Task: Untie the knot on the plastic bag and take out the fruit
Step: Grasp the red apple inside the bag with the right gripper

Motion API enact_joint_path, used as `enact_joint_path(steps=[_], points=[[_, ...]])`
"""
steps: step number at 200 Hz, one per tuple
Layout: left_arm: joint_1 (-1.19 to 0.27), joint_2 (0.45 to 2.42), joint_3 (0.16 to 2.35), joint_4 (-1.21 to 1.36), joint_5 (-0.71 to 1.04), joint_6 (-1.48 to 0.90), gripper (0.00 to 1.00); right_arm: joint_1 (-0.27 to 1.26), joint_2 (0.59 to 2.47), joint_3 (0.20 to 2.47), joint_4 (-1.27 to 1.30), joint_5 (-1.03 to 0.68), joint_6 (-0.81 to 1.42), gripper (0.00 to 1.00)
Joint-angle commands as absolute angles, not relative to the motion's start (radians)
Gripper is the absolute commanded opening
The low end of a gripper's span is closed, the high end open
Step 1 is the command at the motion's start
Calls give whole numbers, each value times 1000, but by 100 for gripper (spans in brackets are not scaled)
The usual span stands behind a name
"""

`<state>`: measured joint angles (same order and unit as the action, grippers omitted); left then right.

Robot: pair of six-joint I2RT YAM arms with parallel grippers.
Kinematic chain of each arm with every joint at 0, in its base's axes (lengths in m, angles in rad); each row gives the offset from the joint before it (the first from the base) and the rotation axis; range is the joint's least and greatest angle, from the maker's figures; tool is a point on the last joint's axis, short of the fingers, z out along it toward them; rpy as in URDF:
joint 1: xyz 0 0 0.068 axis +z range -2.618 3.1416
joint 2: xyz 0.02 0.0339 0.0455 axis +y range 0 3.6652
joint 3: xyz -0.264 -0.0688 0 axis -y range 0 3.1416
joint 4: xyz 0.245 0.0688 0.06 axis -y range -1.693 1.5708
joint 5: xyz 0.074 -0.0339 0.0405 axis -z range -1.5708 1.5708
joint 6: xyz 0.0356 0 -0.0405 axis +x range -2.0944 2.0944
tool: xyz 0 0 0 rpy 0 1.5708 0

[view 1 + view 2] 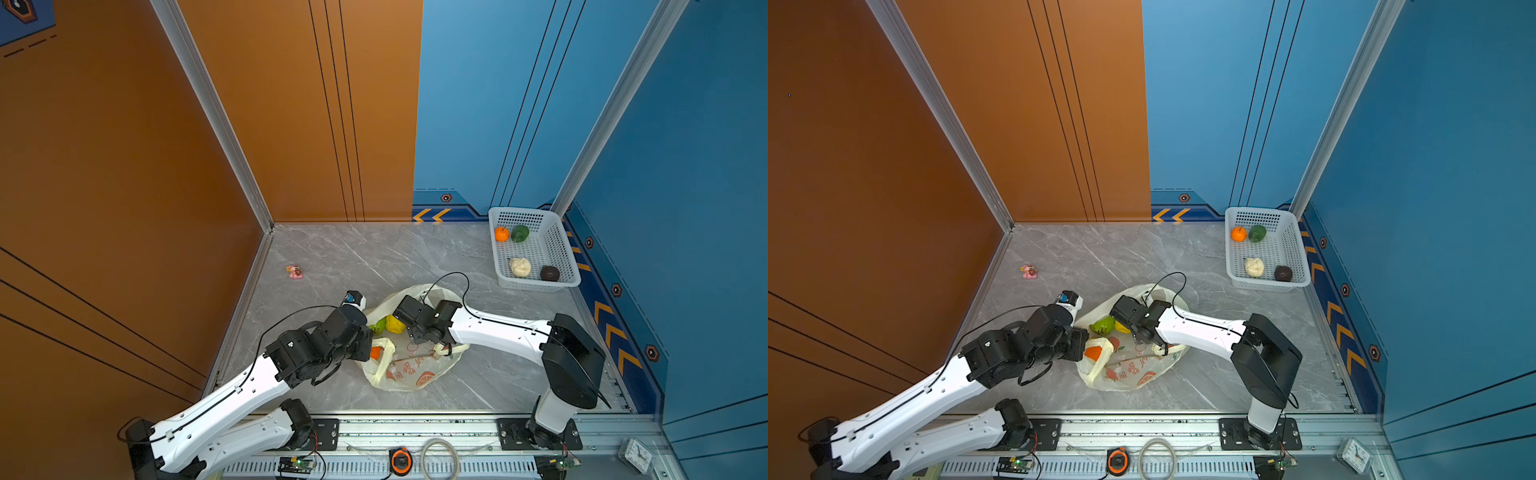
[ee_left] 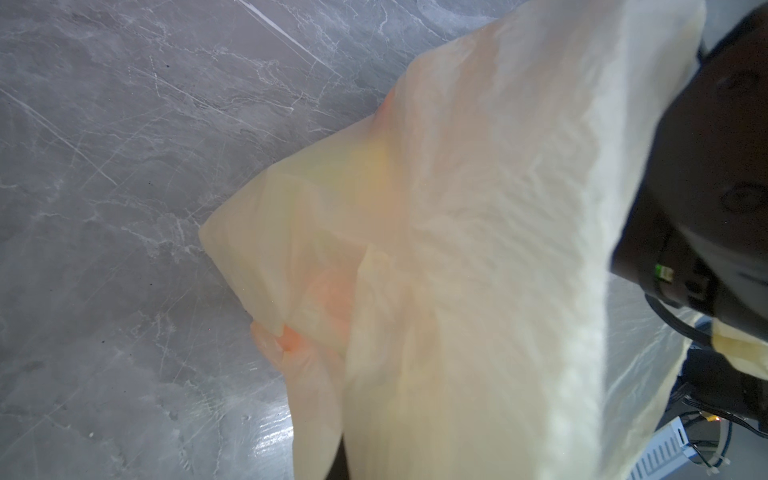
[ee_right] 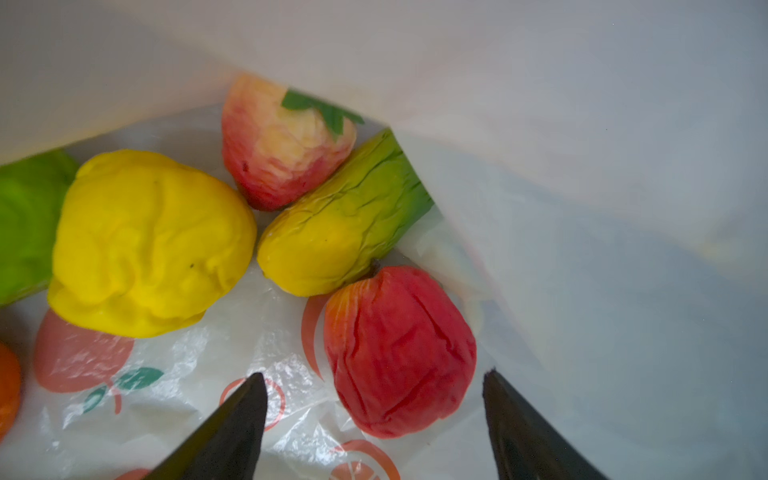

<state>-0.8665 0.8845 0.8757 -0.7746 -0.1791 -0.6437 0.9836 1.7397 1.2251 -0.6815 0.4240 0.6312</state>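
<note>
Bag (image 1: 409, 370) on table (image 1: 332, 257) between arms, mouth open | left gripper (image 1: 370, 347) closed on bag's left rim | right gripper (image 3: 374, 374) inside bag, jaws wide either side of red fruit (image 3: 399, 332) | four fruits in basket (image 1: 557, 245)

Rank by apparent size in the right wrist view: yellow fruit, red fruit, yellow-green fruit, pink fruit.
yellow fruit
then red fruit and yellow-green fruit, alike, red being nearer
pink fruit smallest

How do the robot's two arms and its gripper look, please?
The left arm and right arm have white link shells and black joint housings. A thin black cable runs along each. The right gripper has black fingers tapering to points.
</note>
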Motion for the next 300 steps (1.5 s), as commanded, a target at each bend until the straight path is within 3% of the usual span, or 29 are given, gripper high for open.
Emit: enact_joint_path(steps=[1,96,139,179,300], points=[[-880,886,879,-776,-185,-632,0,966,1769,1213,-648,449,603,82],[-901,895,880,-775,-194,-640,0,932,1884,1189,-529,464,592,79],[-907,890,882,-774,-207,-644,0,936,1874,1180,-522,468,574,57],[-918,886,879,-774,-216,-653,0,949,1820,1159,-523,452,572,44],[-961,884,885,-774,-283,-683,0,1111,1595,1229,-726,353,639,42]])
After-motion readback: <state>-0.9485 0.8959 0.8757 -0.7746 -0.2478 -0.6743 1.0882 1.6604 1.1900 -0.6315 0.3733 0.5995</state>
